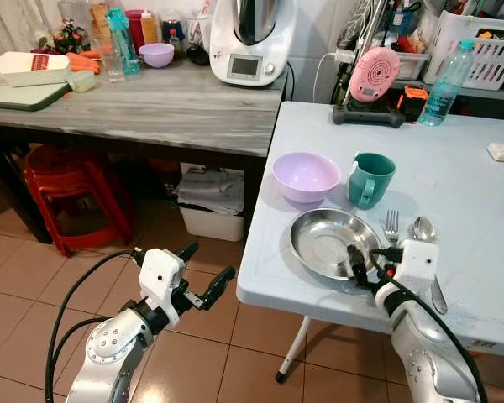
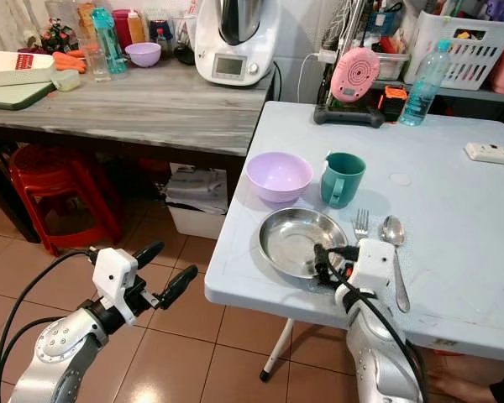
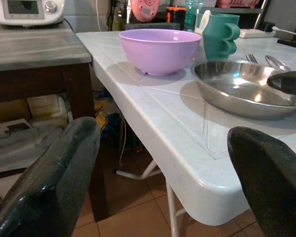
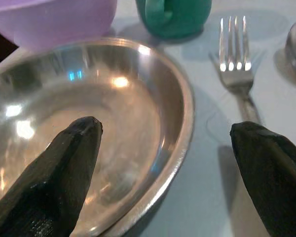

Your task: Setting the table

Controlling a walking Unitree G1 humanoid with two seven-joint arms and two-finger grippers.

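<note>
Right hand (image 1: 371, 262) spread apart astride steel plate (image 1: 326, 243) rim.
Risk: closing could shove plate into fork (image 1: 391, 227); left hand (image 1: 203, 273) apart, idle off table (image 1: 470, 210).

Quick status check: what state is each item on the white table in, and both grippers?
Steel plate: empty, upright.
Lilac bowl: upright, empty.
Teal mug: upright.
Fork: flat, beside plate.
Spoon: flat, beside fork.
Water bottle: upright, capped.
Right gripper: open, straddling plate rim.
Left gripper: open, off the table.
</note>
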